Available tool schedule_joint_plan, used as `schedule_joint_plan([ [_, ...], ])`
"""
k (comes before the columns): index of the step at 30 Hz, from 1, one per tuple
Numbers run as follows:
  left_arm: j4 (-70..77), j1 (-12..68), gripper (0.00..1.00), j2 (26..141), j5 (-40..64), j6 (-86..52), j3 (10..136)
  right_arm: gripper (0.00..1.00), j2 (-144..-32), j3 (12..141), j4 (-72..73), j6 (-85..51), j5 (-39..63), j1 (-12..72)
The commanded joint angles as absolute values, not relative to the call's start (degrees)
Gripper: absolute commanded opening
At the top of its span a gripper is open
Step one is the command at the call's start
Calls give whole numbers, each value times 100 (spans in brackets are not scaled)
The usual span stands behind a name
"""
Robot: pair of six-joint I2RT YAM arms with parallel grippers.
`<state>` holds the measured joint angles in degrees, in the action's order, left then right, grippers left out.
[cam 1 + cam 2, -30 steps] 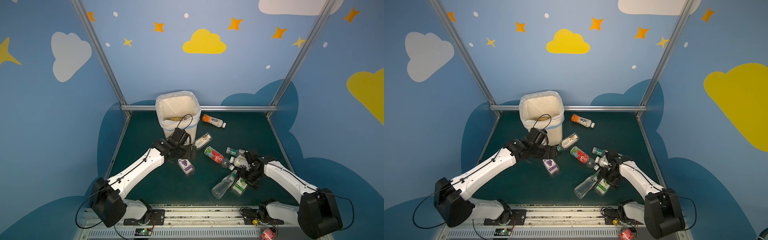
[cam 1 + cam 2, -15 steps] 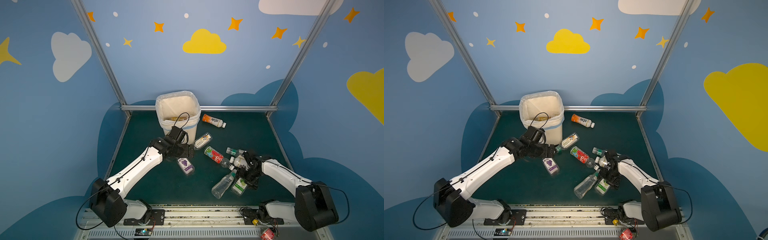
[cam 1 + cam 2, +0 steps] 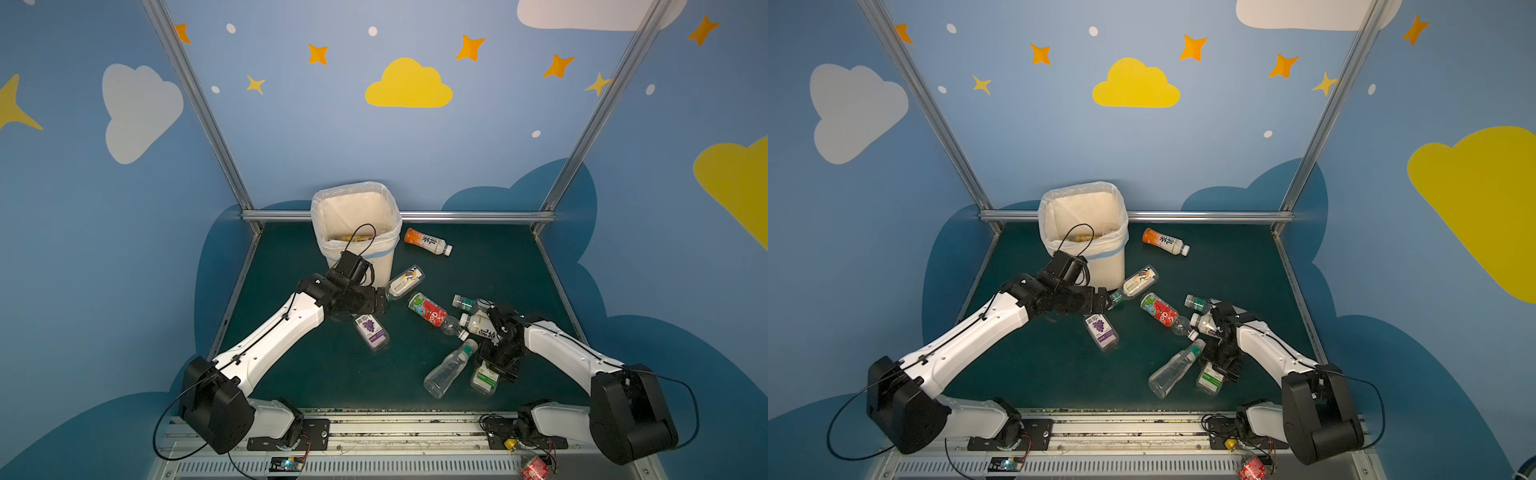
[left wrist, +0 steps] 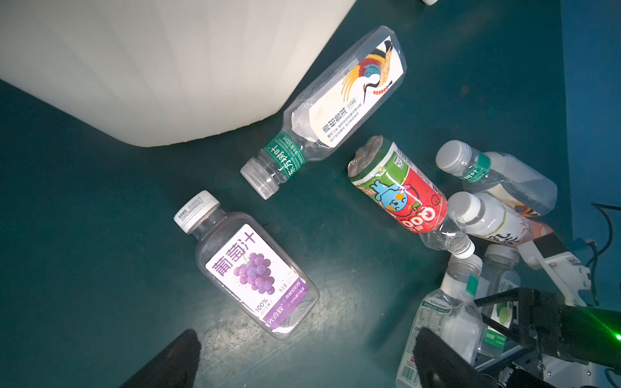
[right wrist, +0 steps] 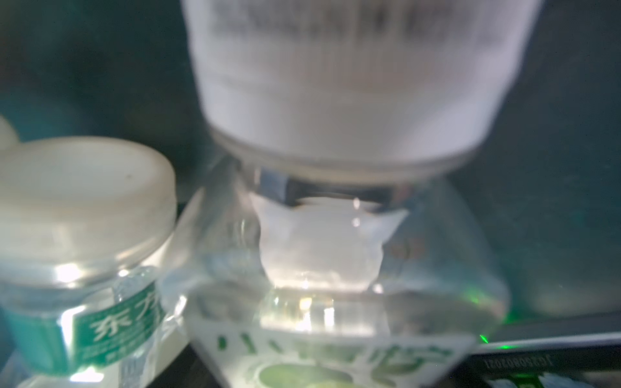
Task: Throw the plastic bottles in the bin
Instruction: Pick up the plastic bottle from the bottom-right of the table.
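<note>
Crouching over a knot of plastic bottles near the front right corner of the worktop, the right gripper is down over a green-labelled bottle; whether its jaws pinch the bottle or merely straddle it cannot be told, the wrist view being a blur of cap and neck; the left gripper hangs wide and empty above a grape-labelled bottle, just in front of the bin, which stands at the back edge, left of centre; eight bottles lie out on the worktop. A clear bottle lies just beside the green-labelled one, so a lift could drag or roll it; a thin, round, empty bottle may squirt from a shallow grip; the way to the bin crosses the left arm's reach, and a clash there looks the likeliest mishap.
</note>
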<state>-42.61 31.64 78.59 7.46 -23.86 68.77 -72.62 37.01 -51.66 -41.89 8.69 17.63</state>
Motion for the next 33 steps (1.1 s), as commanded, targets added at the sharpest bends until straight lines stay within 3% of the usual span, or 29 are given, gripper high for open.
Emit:
schedule_joint_plan([
  [1, -4374, 3056, 100, 7882, 730, -2464, 6973, 65, -6992, 3773, -5585, -4056, 696, 1701],
  [8, -4608, 2737, 100, 7799, 540, -2812, 7070, 63, -6556, 4263, -6201, -3785, 487, 1626],
  [15, -4952, 1908, 100, 7284, 412, -3614, 6681, 64, -6318, 5199, -6729, -3317, 667, 1625],
  [22, -5176, 1523, 100, 6881, 362, -3756, 6408, 65, -6968, 6914, -6517, -3019, 1214, 1832],
  [28, -5221, 1464, 100, 6627, 277, -3838, 6399, 67, -9107, 10768, -6508, -2448, 1464, 2732],
  [33, -5238, 1463, 100, 6441, 318, -3915, 6339, 73, -12026, 15785, -6589, -2230, 2202, 3349],
])
